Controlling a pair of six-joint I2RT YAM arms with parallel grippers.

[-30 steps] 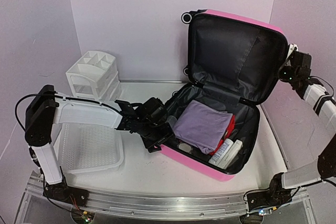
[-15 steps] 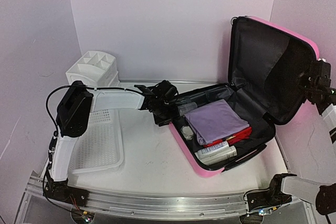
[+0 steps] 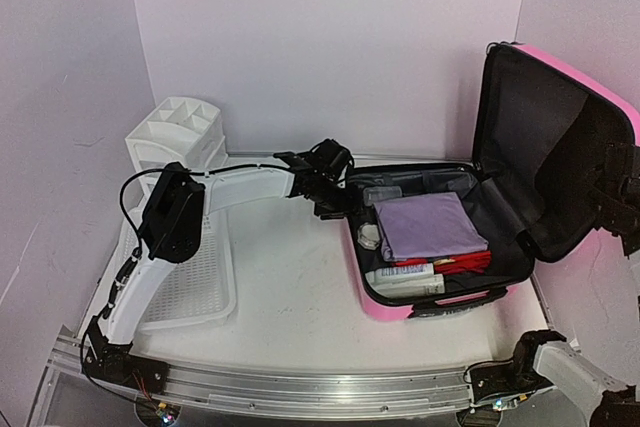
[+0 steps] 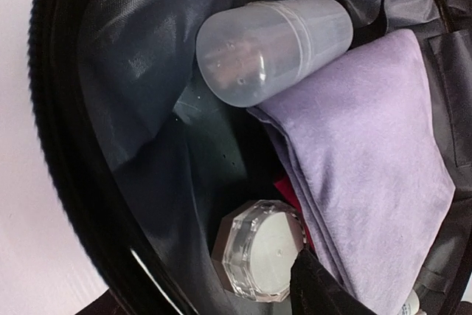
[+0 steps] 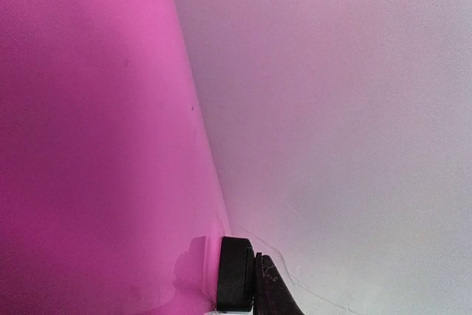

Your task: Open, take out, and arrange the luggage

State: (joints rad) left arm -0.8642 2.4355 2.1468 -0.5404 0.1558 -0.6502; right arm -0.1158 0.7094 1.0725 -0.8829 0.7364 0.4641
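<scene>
The luggage [image 3: 505, 202] lies open on the right half of the table [image 3: 290, 292]. Its pink base is flat and its black-lined lid stands nearly upright at the far right.

The left arm rises from its base and bends sharply at the elbow beside the white mesh basket [image 3: 190, 277]. Its forearm stretches level to the right, in front of the white drawer organizer [image 3: 178, 142]. The left gripper [image 3: 335, 185] sits at the left rim of the luggage's base. No view shows whether its jaws are apart or together.

The left wrist camera looks into the base. A translucent cylindrical container [image 4: 273, 49] rests against a folded purple cloth [image 4: 369, 153], with a clear faceted jar [image 4: 258, 248] below it.

The right arm reaches up at the frame's right edge, with the right gripper [image 3: 620, 192] behind the lid's outer side. Its black fingers [image 5: 236, 278] stand slightly apart, just beside the pink shell. Whether they pinch anything cannot be told.
</scene>
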